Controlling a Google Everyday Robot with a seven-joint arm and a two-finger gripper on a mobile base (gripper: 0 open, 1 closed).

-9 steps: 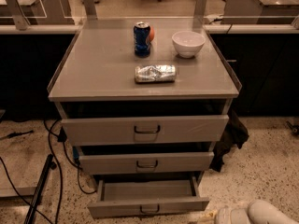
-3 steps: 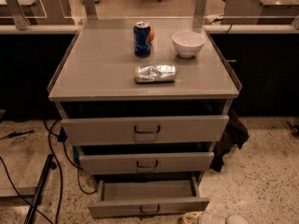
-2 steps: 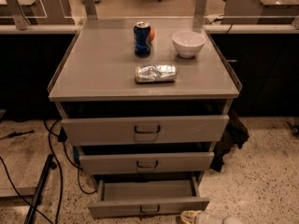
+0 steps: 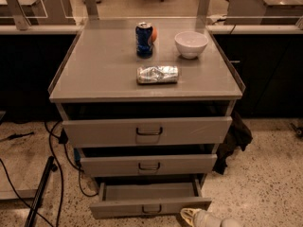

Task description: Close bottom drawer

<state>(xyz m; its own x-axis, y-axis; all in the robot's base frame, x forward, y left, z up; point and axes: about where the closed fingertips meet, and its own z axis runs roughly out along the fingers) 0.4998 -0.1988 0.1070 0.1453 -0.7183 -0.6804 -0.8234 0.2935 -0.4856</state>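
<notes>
The grey three-drawer cabinet (image 4: 144,93) stands in the middle. Its bottom drawer (image 4: 150,205) is pulled far out and its inside shows empty; a small dark loop handle (image 4: 152,209) sits on its narrow front. The middle drawer (image 4: 148,165) and the top drawer (image 4: 147,131) stand slightly open. My gripper (image 4: 190,216) is at the bottom edge of the view, at the right part of the bottom drawer's front panel, with the pale arm trailing to the right.
On the cabinet top stand a blue soda can (image 4: 144,39), a white bowl (image 4: 191,44) and a crushed silver can (image 4: 157,74). A dark bag (image 4: 233,141) leans at the cabinet's right side. Cables (image 4: 54,162) and a dark bar (image 4: 39,193) lie on the floor at left.
My gripper and arm have moved left along the bottom edge, from the right of the cabinet toward the bottom drawer's front right corner. The bottom drawer has moved in slightly.
</notes>
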